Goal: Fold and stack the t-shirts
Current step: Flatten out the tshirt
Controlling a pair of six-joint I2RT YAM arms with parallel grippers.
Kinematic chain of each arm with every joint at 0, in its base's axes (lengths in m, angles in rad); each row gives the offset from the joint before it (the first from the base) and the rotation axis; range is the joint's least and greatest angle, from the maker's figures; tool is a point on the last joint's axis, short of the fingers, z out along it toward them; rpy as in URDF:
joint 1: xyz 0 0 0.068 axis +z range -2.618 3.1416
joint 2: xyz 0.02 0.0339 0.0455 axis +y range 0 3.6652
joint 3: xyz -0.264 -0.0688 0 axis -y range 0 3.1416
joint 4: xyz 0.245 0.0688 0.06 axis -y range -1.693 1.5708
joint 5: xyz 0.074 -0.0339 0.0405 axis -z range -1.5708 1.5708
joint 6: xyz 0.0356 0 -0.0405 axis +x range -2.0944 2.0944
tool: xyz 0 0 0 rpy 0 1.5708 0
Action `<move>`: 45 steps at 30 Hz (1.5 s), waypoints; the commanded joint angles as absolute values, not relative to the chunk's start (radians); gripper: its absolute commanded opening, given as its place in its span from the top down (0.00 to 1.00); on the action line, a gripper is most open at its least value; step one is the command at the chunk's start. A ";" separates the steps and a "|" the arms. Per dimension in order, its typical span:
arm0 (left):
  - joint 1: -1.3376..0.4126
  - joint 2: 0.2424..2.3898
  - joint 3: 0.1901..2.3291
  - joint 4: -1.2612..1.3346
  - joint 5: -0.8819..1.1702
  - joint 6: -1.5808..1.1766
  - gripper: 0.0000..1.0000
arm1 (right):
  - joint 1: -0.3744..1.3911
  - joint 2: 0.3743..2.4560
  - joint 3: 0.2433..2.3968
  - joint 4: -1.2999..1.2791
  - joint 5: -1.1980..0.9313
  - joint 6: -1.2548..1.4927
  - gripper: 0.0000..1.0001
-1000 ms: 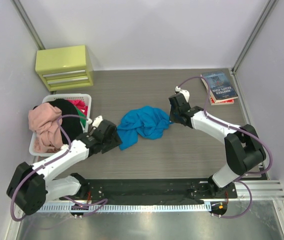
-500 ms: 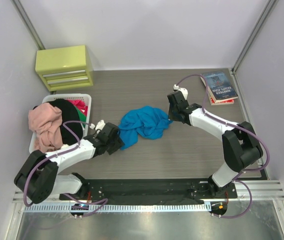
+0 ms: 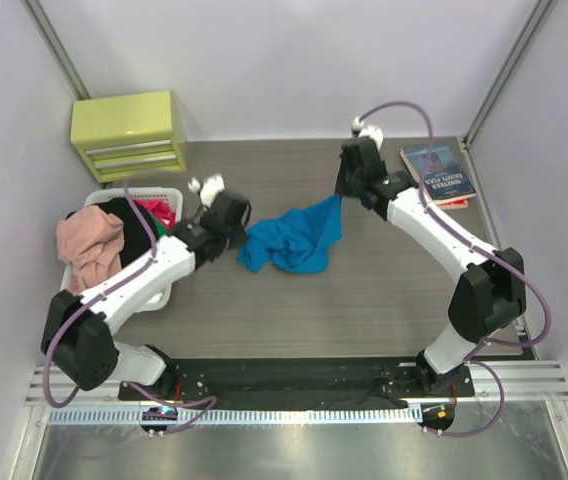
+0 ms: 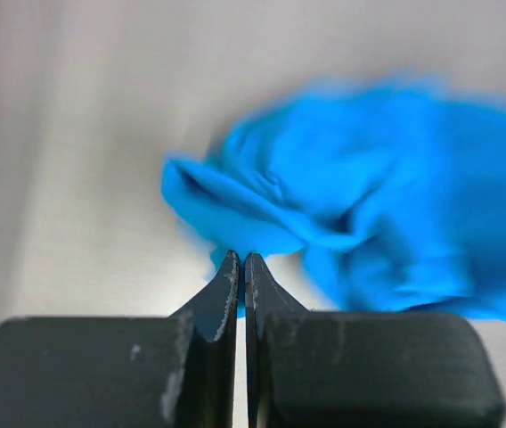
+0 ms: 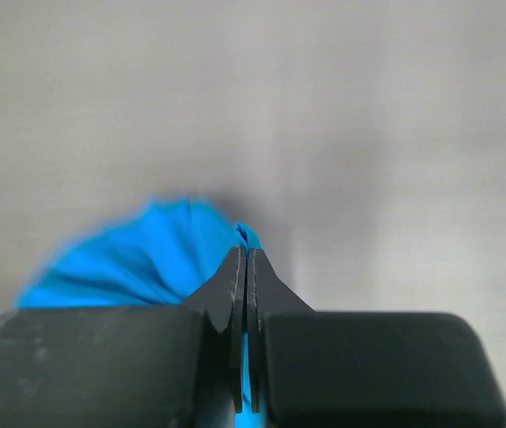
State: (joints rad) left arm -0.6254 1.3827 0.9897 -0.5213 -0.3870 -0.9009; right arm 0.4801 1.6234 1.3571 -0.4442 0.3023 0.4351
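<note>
The turquoise-blue t-shirt (image 3: 294,235) hangs bunched between both grippers near the middle of the table. My left gripper (image 3: 241,236) is shut on its left edge; in the left wrist view the jaws (image 4: 241,257) pinch a fold of the blue cloth (image 4: 369,205). My right gripper (image 3: 342,197) is shut on the shirt's far right corner, with blue cloth (image 5: 137,259) showing between the closed jaws (image 5: 246,252). Other t-shirts fill the white basket (image 3: 134,193) at the left: a pink one (image 3: 89,245), a black one (image 3: 129,225) and bits of red (image 3: 162,212) and green.
A yellow-green drawer cabinet (image 3: 129,133) stands at the back left, behind the basket. Two stacked books (image 3: 441,175) lie at the back right by the right arm. Grey wood tabletop (image 3: 364,300) stretches in front of the shirt.
My left gripper closed on the shirt's left edge and swung up and away from the near side. My right gripper carried its corner farther back. The shirt is now pulled up between them.
</note>
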 commanded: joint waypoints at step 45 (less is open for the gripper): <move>-0.630 1.099 1.140 -1.104 -0.319 -0.983 0.14 | 0.407 1.061 1.213 -1.166 0.308 0.634 0.00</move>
